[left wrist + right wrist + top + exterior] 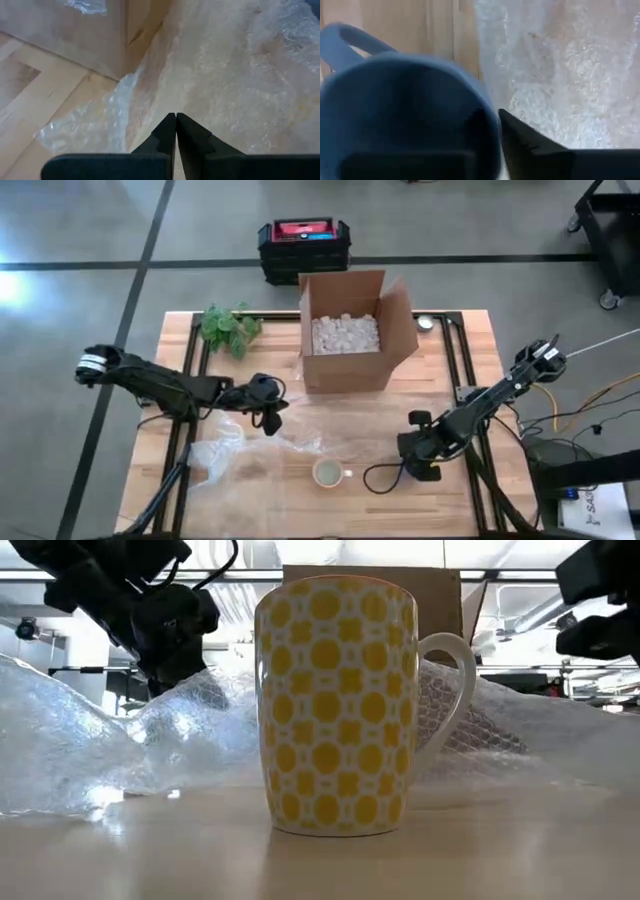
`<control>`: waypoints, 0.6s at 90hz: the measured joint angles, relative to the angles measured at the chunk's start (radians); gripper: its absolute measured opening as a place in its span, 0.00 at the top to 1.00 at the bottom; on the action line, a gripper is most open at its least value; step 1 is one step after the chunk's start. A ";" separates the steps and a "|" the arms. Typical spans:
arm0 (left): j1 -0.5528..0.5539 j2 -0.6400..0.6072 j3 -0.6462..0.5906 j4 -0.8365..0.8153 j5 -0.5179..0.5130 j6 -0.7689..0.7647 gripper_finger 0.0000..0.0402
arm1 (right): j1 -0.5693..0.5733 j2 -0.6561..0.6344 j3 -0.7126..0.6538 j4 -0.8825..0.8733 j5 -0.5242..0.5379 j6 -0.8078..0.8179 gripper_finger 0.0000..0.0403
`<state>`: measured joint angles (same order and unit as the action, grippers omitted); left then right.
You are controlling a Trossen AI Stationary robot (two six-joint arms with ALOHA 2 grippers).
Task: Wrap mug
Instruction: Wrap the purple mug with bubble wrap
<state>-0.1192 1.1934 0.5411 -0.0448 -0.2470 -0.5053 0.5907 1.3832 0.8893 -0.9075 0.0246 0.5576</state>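
Presently, reading the table from left to right: the left gripper (pixel 268 418) hangs above the far edge of the bubble wrap (pixel 232 452), its fingers (pixel 176 131) pressed together with nothing visibly between them, though the wrap lies directly beneath the tips. The wrap sprawls from the left arm's reach toward the table centre, crumpled and not laid flat. The yellow-patterned mug (pixel 327 473) stands upright on bare wood in front of the wrap's near edge, handle toward three o'clock; from the left gripper it lies at about four o'clock, near but apart. At twelve o'clock from the mug stands the open cardboard box (pixel 352 330) with loose fill inside. The right gripper (pixel 418 458) sits at about two o'clock from the mug, closer to the handle side; its wrist view shows it clasping a blue mug (pixel 405 115) by the rim, one finger inside and one outside. In my judgement the left arm is better placed to draw the sheet over the mug.
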 joint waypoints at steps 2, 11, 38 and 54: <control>0.000 0.000 0.000 0.000 0.000 0.000 1.00 | 0.000 -0.002 0.009 -0.013 -0.002 0.000 0.97; 0.000 0.000 0.000 0.001 -0.001 0.010 1.00 | -0.008 -0.021 0.084 -0.110 -0.015 -0.015 0.95; 0.000 0.000 0.000 0.018 -0.006 0.026 1.00 | -0.113 -0.034 0.357 -0.108 0.292 -0.235 0.98; 0.000 0.000 0.000 0.039 -0.007 0.030 1.00 | -0.281 0.039 0.352 0.007 0.356 -0.257 0.98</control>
<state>-0.1192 1.1934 0.5411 -0.0060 -0.2538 -0.4755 0.3099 1.4226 1.2412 -0.9002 0.3806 0.3004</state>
